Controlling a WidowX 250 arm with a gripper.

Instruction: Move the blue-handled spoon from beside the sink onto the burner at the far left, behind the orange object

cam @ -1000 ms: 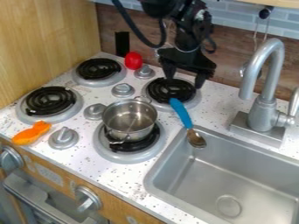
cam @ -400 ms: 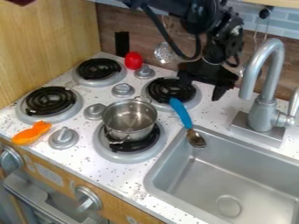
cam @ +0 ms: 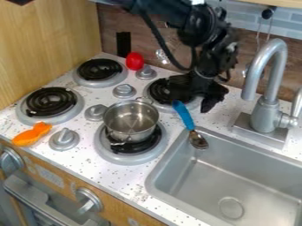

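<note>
"Blue-handled, that spoon (cam: 184,117). Which way does it point?"

"Its long axis runs on a slant: handle end up toward the back right burner (cam: 196,104), metal bowl down and slightly right, at the near-left corner of the sink (cam: 154,175)'s back rim."

"And the gripper (cam: 191,104)?"

"Just above the handle end, over that burner. Its fingers stand apart, and I see nothing held. Whether it touches the handle, I can't tell."

"Anything in the way?"

"A metal pot (cam: 130,122) sits left of the handle, on the front right burner (cam: 108,152). The faucet (cam: 268,110) rises to the right, behind the sink."

"Count the rest."

"Four burners, one pot, one spoon, one sink, one faucet. Four knobs (cam: 64,139) on the white counter (cam: 112,178), two more on the front. One red object (cam: 134,61) stands at the back; one orange object (cam: 32,134) lies by the front left burner (cam: 50,118)."
</note>
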